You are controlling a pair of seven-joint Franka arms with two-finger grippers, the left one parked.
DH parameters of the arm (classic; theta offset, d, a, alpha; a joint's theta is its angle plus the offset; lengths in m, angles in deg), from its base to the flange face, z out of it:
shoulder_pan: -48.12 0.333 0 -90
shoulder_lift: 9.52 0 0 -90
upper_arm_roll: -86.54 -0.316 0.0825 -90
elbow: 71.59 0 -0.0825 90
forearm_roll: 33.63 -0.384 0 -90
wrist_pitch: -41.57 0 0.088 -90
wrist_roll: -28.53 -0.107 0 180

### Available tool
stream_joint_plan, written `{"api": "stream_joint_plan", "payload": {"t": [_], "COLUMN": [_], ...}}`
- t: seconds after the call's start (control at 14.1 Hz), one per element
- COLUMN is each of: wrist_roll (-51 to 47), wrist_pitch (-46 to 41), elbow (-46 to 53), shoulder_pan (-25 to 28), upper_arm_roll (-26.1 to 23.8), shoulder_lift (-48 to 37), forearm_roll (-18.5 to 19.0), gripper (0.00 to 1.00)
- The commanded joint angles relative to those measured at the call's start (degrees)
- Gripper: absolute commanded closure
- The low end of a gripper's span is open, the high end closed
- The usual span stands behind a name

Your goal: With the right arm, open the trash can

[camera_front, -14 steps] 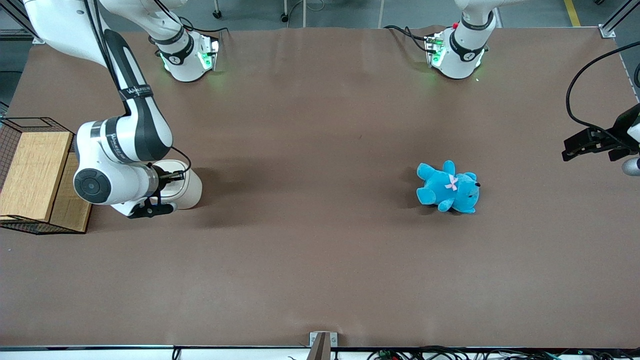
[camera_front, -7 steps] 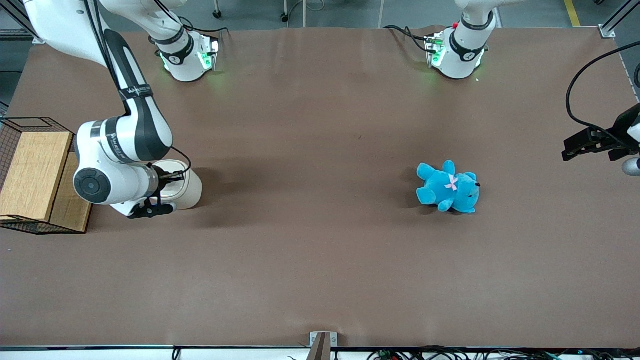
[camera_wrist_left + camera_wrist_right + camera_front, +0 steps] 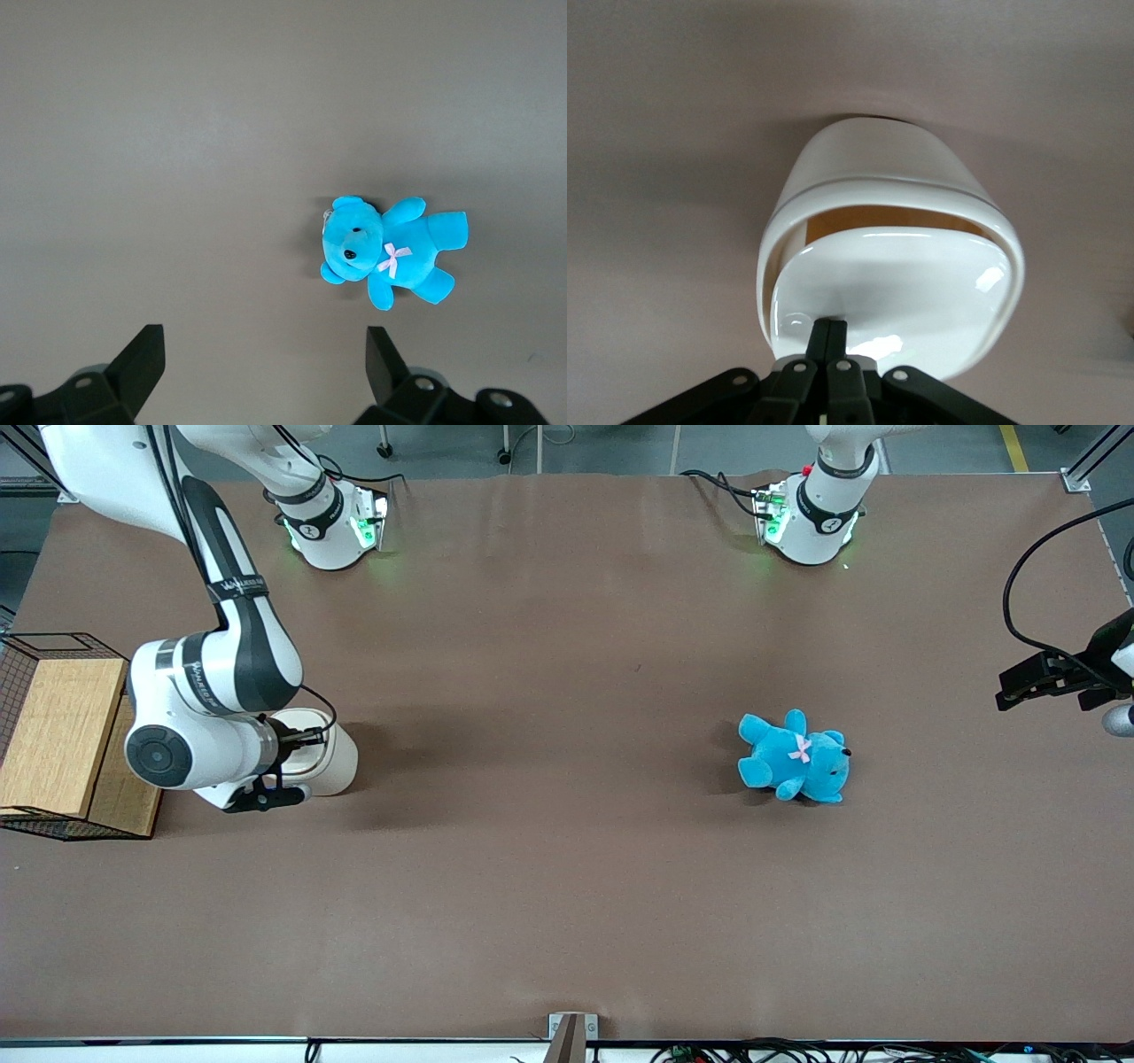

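Brown tabletop [image 3: 567, 886]. Trash can [image 3: 332, 757] and wire-and-wood basket [image 3: 62, 735] toward working arm's end, pincer [image 3: 829, 341] on can lid; blue teddy [image 3: 793, 757] toward parked arm's end.

The trash can [image 3: 330, 755] stands on the table [image 3: 567, 886] toward the working arm's end, just beside the wire-and-wood basket [image 3: 62, 735], which sits at that end's edge. The right arm [image 3: 208, 691] hangs over the trash can, and its pincer [image 3: 829, 332] rests with its 2 fingers pressed together on the lid [image 3: 895, 297], which is tilted up, partly open. The teddy [image 3: 793, 757] lies on the table well apart, toward the parked arm's end.
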Motion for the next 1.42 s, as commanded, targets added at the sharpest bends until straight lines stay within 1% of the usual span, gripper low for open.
{"api": "stream_joint_plan", "payload": {"t": [0.0, 0.07, 0.14, 0.21, 0.28, 0.35, 0.57, 0.85, 1.06, 1.35], "wrist_roll": [1.28, 2.06, 2.94, 3.21, 3.21, 3.21, 3.21, 3.13, 2.86, 2.51], "wrist_pitch": [-7.64, -8.88, -9.15, -9.15, -9.15, -9.07, -8.89, -7.92, -8.80, -8.11], "elbow": [6.83, 8.15, 8.51, 9.12, 9.91, 10.70, 15.27, 18.88, 18.10, 13.19], "shoulder_pan": [-2.28, -2.45, -2.72, -3.15, -3.94, -4.65, -6.76, -7.11, -7.73, -7.73], "upper_arm_roll": [-0.12, -0.12, -0.04, -0.04, -0.03, -0.03, 0.05, 0.23, 0.05, -0.12], "shoulder_lift": [-0.71, -1.58, -2.63, -3.95, -4.92, -5.71, -8.09, -13.17, -17.92, -22.06], "forearm_roll": [0.07, 0.24, 0.42, 0.42, 0.42, 0.42, 0.51, 0.77, 0.69, 0.60], "gripper": [0.90, 0.80, 0.72, 0.59, 0.33, 0.00, 0.00, 0.00, 0.00, 0.00]}}
